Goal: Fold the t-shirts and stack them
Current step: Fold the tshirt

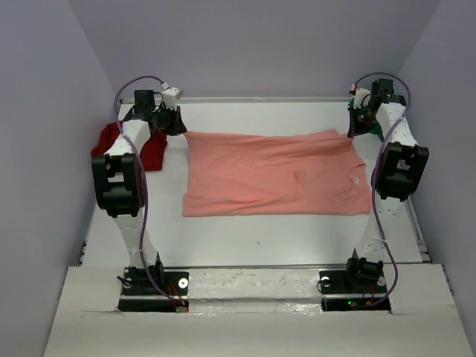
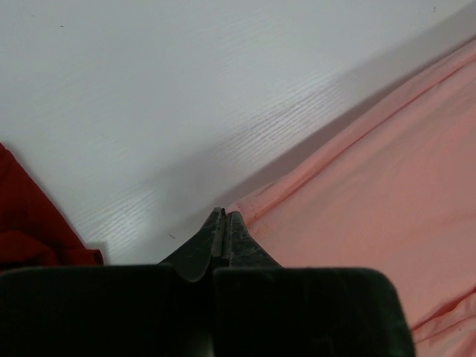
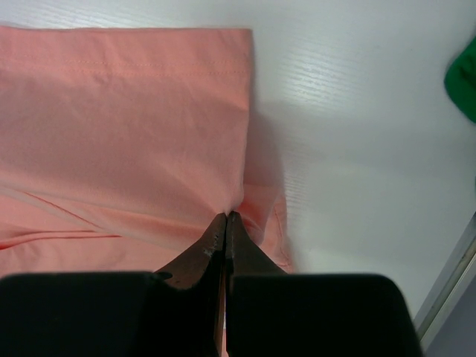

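**A:** Start at the near edge. What's there?

**B:** The two arm bases, then a bare strip of the white counter (image 1: 260, 242). Beyond that, the salmon-pink cloth t-shirt (image 1: 275, 171) lies spread flat mid-counter with a few creases.

**A:** Folded?

**B:** Part-folded at most, I'd say, and there is no stack anywhere. I judge the task barely begun.

**A:** And the pincers?

**B:** Both are at that shirt's far edge. The left pincer (image 2: 225, 216) is pressed together, with its tips at the far left corner of the hem. The right pincer (image 3: 225, 217) is also pressed together, on puckered cloth near the far right corner. Both appear to nip cloth.

**A:** The other shirts?

**B:** The dark red t-shirt (image 1: 154, 152) sits crumpled at the far left beside the left arm. Only a scrap of the bright green t-shirt (image 3: 465, 78) shows, at the far right. Neither is folded.

**A:** Anything in the way?

**B:** The arms stand in front of those two, and the pink shirt fills the middle, where they would likely need to be laid out.
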